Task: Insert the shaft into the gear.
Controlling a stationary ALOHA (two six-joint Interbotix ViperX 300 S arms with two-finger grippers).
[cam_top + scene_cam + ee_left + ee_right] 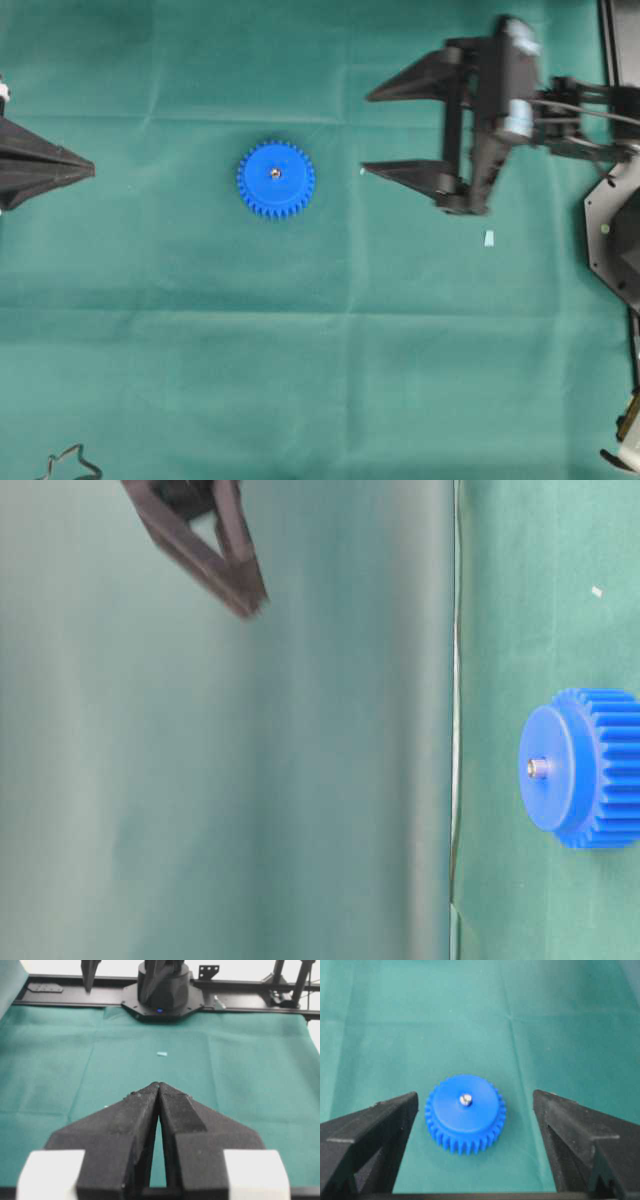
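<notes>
The bright blue gear [276, 179] lies flat on the green cloth near the table's middle. The shaft [275, 173] stands in its centre hole, its shiny round end poking just above the hub [465, 1099] [538, 768]. My right gripper [367, 133] is open, to the right of the gear and apart from it, with nothing between its fingers. In the right wrist view the gear [465, 1120] sits ahead between the spread fingers [380, 1125]. My left gripper [90, 170] is shut at the left edge, tips pressed together [159, 1085] and holding nothing.
A small pale chip [489, 238] lies on the cloth below the right gripper, also visible in the left wrist view [162, 1053]. The right arm's black base [615, 230] stands at the right edge. A wire-like outline [70, 465] sits at the bottom left corner.
</notes>
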